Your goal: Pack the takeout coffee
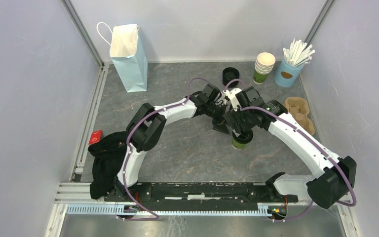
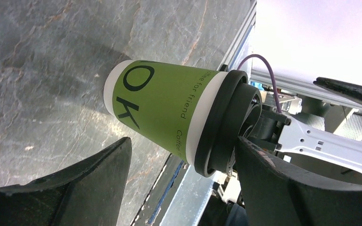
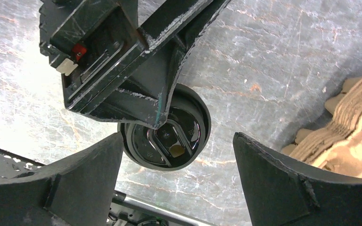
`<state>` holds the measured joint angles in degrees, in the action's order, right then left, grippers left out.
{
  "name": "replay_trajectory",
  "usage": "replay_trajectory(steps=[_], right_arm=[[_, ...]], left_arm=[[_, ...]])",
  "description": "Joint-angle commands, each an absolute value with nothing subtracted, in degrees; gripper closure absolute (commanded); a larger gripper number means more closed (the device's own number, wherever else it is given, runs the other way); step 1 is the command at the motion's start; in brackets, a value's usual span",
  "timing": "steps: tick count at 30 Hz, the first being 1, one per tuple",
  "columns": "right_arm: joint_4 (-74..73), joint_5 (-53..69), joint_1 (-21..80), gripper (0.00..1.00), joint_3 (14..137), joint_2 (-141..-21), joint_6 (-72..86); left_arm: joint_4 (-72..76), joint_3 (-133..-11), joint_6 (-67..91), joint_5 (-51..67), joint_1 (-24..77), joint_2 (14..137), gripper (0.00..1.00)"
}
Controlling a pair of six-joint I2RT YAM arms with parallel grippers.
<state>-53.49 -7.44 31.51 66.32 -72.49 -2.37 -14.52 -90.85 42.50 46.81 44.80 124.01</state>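
Left gripper (image 2: 183, 155) was spread, jaws flanking the cup (image 2: 169, 110), no firm grip visible. Cup stood upright mid-worktop (image 1: 177, 148), slightly right of centre. Right gripper (image 3: 176, 146) hung over its lid (image 3: 195, 117), jaws wide, holding nothing.

Grey, stone-patterned desk (image 1: 187, 158) seen from above. A pale blue paper bag (image 1: 131, 61) stands at the far left. At the far right sit a stack of black lids (image 1: 230, 75), a stack of lidless cups (image 1: 263, 68) and a blue tub of white sticks (image 1: 288, 73). A brown pulp cup carrier (image 1: 300, 113) lies at the right. A lidded green coffee cup (image 1: 240, 143) stands mid-desk. A black cloth (image 1: 106, 160) and a small red object (image 1: 95, 137) lie near left.
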Motion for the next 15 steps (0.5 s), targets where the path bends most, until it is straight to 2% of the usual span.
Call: replay_trajectory(steps=[1,11,15], right_arm=[[-55.7,-13.0,31.3,0.07,69.0,-70.2,-0.1],[-53.2,-13.4,29.9,0.06,71.8,-66.6,4.4],[-53.0,-13.6,29.3,0.06,72.7,-66.0,5.1]], left_arm=[[-18.1,-94.2,39.7,42.2,46.2,128.3,0.15],[-15.2,-102.1,44.8,45.9,48.1,133.3,0.2],[-15.4,-104.5,45.5,46.2,47.9,131.5,0.06]])
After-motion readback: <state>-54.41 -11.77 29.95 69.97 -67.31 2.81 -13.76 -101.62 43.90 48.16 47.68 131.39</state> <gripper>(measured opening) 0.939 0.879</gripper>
